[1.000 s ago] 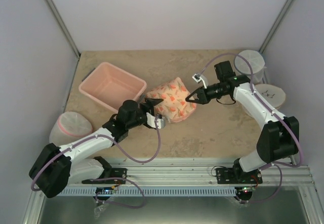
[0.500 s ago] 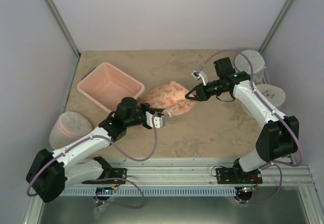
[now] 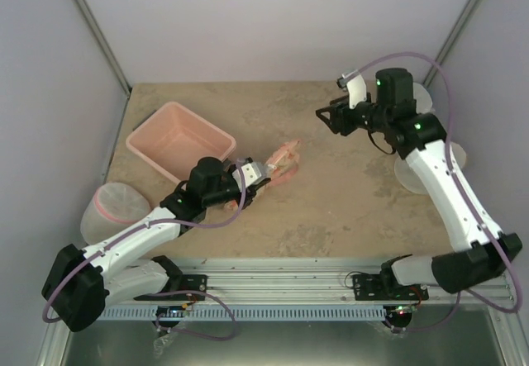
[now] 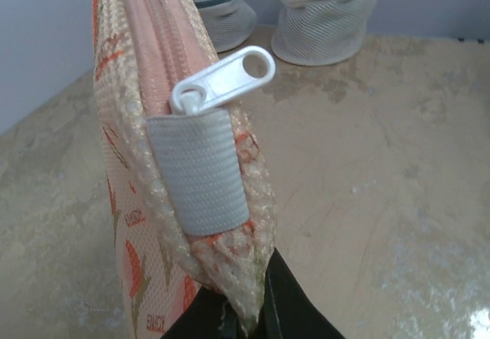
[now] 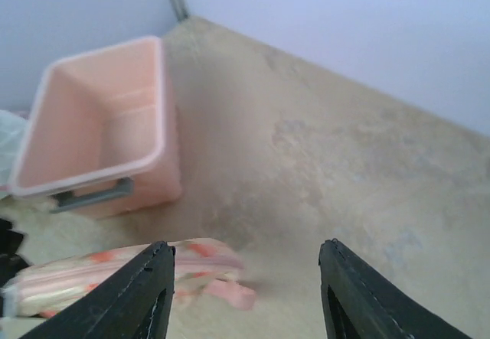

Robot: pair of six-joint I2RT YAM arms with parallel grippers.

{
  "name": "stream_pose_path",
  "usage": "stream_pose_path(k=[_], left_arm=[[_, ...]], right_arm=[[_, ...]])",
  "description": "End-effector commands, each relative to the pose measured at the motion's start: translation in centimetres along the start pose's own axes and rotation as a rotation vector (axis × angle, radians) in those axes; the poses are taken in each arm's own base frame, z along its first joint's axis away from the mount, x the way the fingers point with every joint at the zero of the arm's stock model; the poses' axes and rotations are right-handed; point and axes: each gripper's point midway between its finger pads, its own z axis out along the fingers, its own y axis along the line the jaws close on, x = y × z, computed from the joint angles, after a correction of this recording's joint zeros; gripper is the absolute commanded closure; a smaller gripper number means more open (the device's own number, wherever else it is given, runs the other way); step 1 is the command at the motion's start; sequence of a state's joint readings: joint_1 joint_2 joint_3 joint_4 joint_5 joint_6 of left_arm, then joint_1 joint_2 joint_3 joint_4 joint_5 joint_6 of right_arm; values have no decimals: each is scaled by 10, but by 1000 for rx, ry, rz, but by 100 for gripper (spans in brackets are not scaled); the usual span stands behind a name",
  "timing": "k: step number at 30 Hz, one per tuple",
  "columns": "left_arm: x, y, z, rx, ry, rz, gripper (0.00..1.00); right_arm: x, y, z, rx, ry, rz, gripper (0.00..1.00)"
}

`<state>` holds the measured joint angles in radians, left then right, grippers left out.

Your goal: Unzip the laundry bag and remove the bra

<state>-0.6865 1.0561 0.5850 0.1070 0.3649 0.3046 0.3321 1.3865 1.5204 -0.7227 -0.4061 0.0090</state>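
Pinching the lower edge of the laundry bag [image 3: 282, 162], the left gripper [image 3: 264, 173] sits just left of the middle of the overhead view with its jaws pressed together on the fabric. The bag stands up on its thin edge, raised off the table [image 3: 347, 209], so from above it shows only as a narrow patterned strip pointing toward the upper right. In the left wrist view the bag [image 4: 138, 201] fills the left half of the frame, with the dark fingers [image 4: 295, 316] gripping its bottom corner. A pale zipper pull [image 4: 230, 77] juts to the right from the pink zip, just above a white ribbed tab [image 4: 197, 172], and the stretch of zip in sight is closed. Two white mesh containers [image 4: 325, 14] stand at the top of that frame. The right gripper [image 3: 324, 116] hangs in the air at the upper right, well apart from the bag, its jaws spread and gripping nothing. Its own camera looks down between them, with the bag [image 5: 115, 266] at the lower left and a pink tub [image 5: 99, 125] at the upper left.
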Motion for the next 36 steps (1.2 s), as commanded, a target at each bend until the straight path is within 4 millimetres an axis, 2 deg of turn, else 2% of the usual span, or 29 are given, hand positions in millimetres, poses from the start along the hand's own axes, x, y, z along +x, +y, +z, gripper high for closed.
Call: stream_pose_path(k=[1,3,4,9,12,18,22,32,36], left_arm=[[-35,14,-5,-51,-104,-151,100],[-33,16,-4,-61,-104,-138,100],[-32,17,-5,-72,-103,-125,100],[-29,20,-4,-96,-98,-51,100],[-29,20,-4,-100,-98,-29,100],[-28,19,-4,-96,-103,-19,100],[-29,19,-4,-96,-104,-11,100],[-27,18,-3,-94,-105,-3,100],[-27,18,-3,-92,-105,-4,100]], right_arm=[[-17,58,-18,-155,-135,-104,49],[-6,94,-22,-337,-157,-108,51],[1,106,-22,-394,-158,-88,52],[36,142,-7,-494,-104,-30,55],[49,144,3,-482,-64,1,56],[59,156,23,-549,-23,45,60],[63,156,33,-559,-4,73,64],[78,166,42,-621,64,103,80],[77,167,44,-617,66,104,83]])
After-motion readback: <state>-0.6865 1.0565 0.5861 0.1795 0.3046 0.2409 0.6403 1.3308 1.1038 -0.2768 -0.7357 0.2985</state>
